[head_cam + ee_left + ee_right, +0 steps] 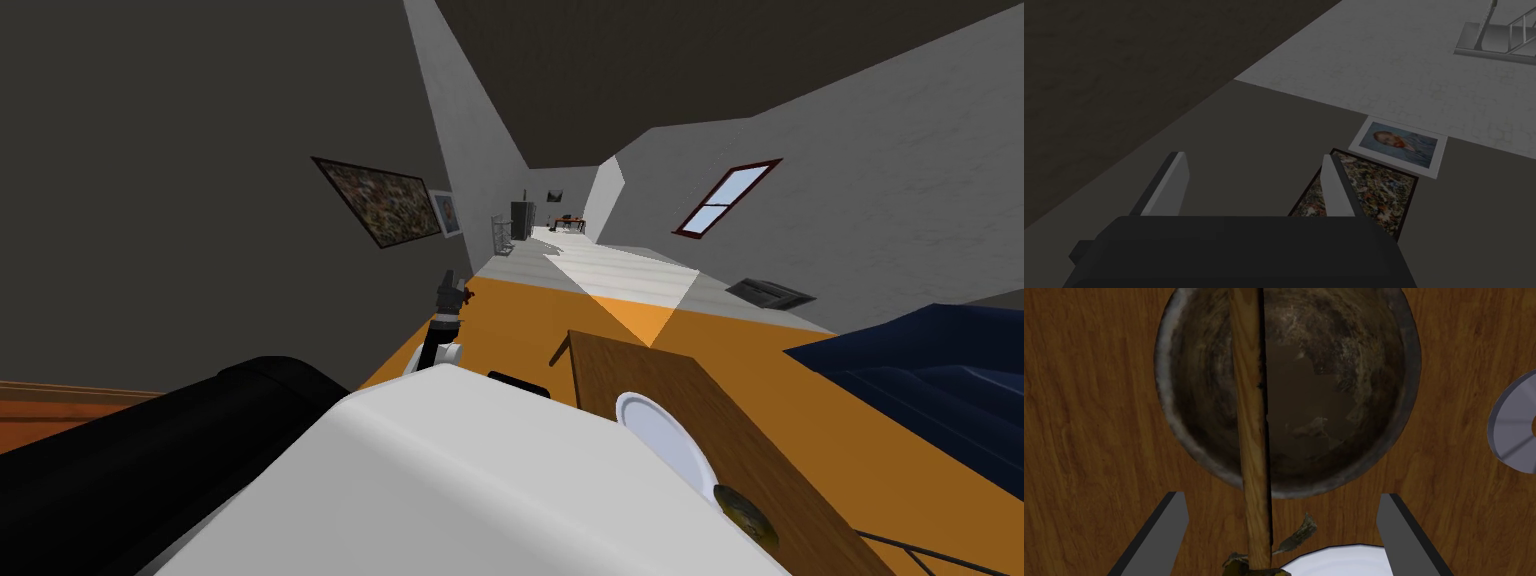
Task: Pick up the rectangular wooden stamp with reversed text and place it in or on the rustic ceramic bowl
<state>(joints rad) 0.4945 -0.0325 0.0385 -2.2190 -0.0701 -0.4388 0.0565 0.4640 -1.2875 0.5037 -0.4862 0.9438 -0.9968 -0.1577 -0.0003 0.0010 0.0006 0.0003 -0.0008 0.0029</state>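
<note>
In the right wrist view a dark, mottled round bowl (1334, 413) stands on the brown wooden table (1089, 413). A long thin wooden stamp (1251, 413), seen edge-on, runs across the bowl's mouth and past its near rim toward my hand. My right gripper (1282, 496) is open above it, with both fingers well apart from the stamp's sides. My left gripper (1254, 157) is open and holds nothing; in the head view the left gripper (452, 288) is raised at the left, off the table.
A white plate (1334, 560) lies by the bowl near my right hand, with a ragged yellow-brown scrap (1296, 535) at its edge. A grey disc (1514, 425) lies off to one side. In the head view the table (640, 380) carries a white plate (665, 440); something dark blue (930, 370) lies to the right.
</note>
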